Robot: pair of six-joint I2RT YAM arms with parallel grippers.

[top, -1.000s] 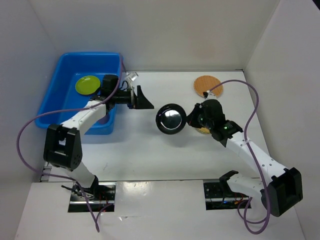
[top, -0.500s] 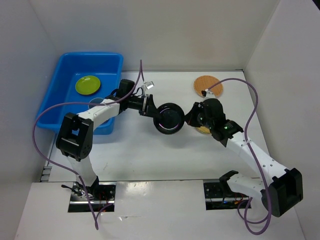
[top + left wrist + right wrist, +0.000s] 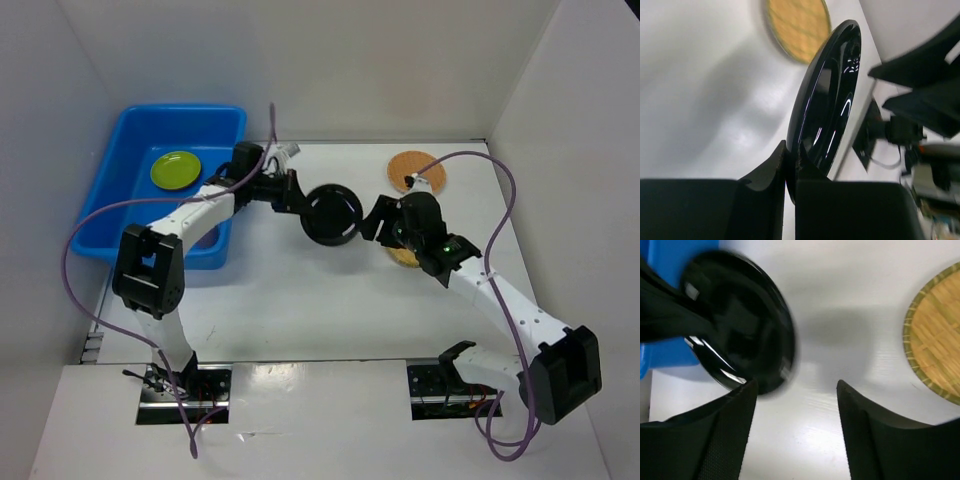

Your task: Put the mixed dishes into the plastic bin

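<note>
My left gripper (image 3: 297,197) is shut on the left rim of the black plate (image 3: 331,214), which hangs above the table to the right of the plastic bin (image 3: 120,205). The left wrist view shows the black plate (image 3: 827,100) edge-on, its rim pinched between the left gripper's (image 3: 791,160) jaws. My right gripper (image 3: 380,222) stands open just right of the plate, apart from it. In the right wrist view the black plate (image 3: 740,335) lies ahead and left of the right gripper (image 3: 796,390), whose jaws are empty. A lime green plate (image 3: 175,169) lies in the bin.
One bamboo disc (image 3: 417,171) lies at the back right of the table. A second bamboo disc (image 3: 403,257) is partly hidden under my right arm. White walls close in the table on the left, back and right.
The left gripper reached over from the bin and shut on the black plate's rim. The right gripper, which held the plate, opened and let it go. The plate shifted slightly back and left.
</note>
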